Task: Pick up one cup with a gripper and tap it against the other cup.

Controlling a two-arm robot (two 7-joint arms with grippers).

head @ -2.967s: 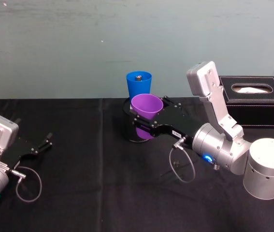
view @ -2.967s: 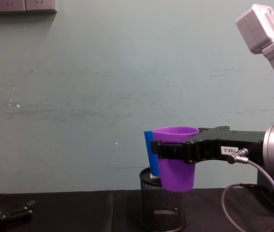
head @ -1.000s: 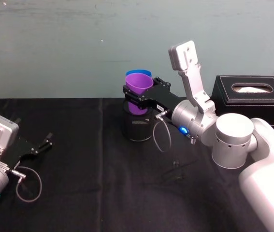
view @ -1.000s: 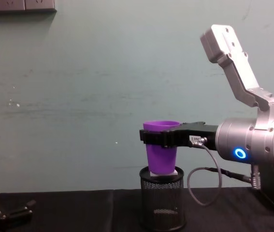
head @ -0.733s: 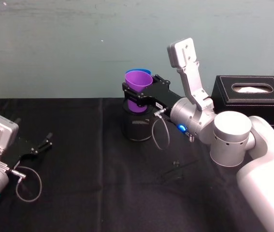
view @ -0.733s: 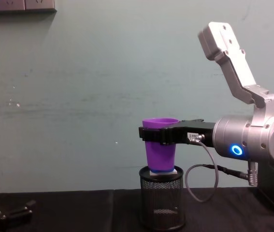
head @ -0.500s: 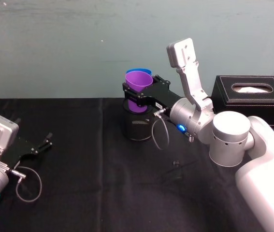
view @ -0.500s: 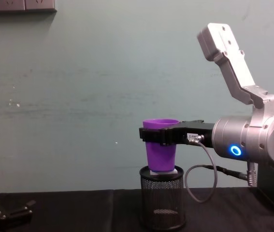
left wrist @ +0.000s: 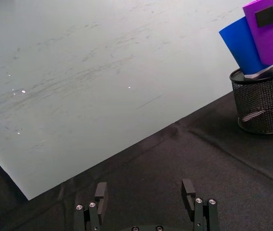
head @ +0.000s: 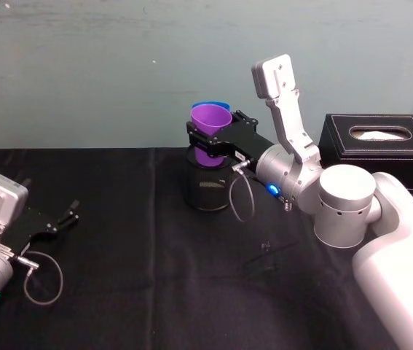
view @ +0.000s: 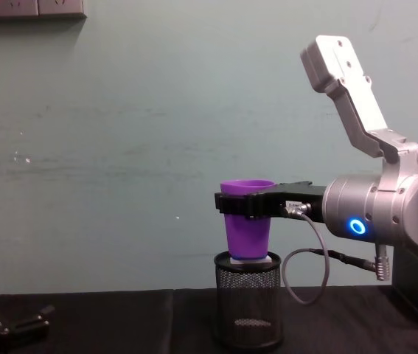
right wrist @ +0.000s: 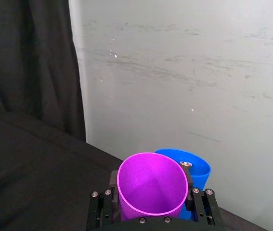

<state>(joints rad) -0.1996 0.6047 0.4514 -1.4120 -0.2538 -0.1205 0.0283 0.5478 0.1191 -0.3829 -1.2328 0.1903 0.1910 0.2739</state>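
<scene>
Purple tumbler (head: 211, 121) sits clamped in the right gripper (head: 212, 143), blue tumbler (right wrist: 200, 171) just beyond it atop the mesh pen holder (view: 248, 310) beneath; left gripper (left wrist: 145, 192) lies parted, empty.

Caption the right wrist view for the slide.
Right gripper clamping the purple cup, its rim overlapping the blue cup just behind.

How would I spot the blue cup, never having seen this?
On the black table by the pale green wall stands a black wire-mesh pen holder. The blue cup rises from its top, just behind the purple cup clamped in the right gripper. Same shape, but blue and ungripped; the left gripper lies idle far to the left.
</scene>
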